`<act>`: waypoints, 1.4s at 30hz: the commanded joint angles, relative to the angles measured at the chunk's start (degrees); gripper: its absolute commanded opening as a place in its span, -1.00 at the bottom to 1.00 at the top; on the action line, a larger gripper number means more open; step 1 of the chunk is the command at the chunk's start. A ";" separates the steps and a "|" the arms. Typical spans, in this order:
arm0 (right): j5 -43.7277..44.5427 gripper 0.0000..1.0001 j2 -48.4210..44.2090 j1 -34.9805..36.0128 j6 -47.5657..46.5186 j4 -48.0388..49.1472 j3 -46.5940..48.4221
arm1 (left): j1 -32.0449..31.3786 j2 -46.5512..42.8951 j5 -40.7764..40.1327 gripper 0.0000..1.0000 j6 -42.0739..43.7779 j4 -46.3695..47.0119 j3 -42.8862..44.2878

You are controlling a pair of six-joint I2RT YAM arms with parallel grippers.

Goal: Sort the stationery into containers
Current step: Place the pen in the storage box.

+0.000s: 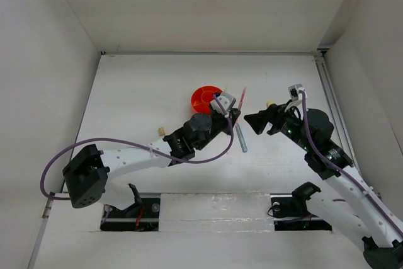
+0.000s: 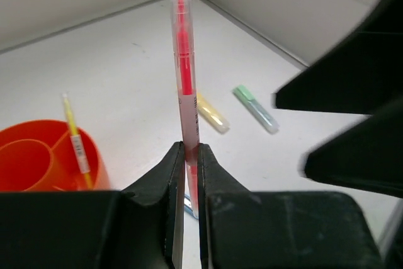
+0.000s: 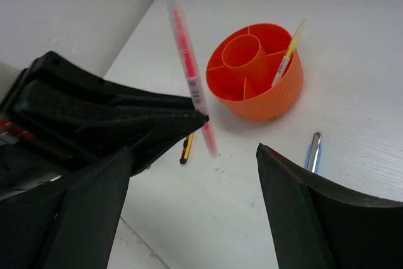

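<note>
**White surface [image 1: 138,92]: red pen [image 2: 184,74] in left claw [image 2: 189,155]**

Left claw clamped on red pen's lower end. Orange tub [image 1: 203,96] at its 10 o'clock, yellow pen [image 2: 74,137] in an outer compartment. Right claw [image 1: 250,122] at 3 o'clock, fingers apart, empty. Grey-blue pen [image 1: 242,138] lies at 6 o'clock.

The orange tub [image 1: 203,99] is crowded on its right by the left gripper [image 1: 234,116] and red pen [image 1: 242,99]. Bare table [image 1: 145,92] is seen to its left.

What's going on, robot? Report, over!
Left gripper shut on red pen. Right gripper open, empty, close beside it. Tub holds a yellow pen. Nothing seen between red pen and tub.
</note>
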 commanded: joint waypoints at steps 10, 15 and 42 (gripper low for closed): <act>-0.46 0.77 -8.21 -0.36 -7.16 -5.77 2.74 | 8.91 9.16 -4.52 -1.00 7.91 10.19 5.03; 0.07 0.80 -9.62 -0.36 -8.21 -6.92 1.51 | 12.60 14.70 -2.50 -1.00 8.53 9.31 8.81; 0.07 0.82 -7.95 -0.89 -10.50 -6.39 1.51 | 14.19 23.24 -3.81 -1.00 5.80 10.45 7.77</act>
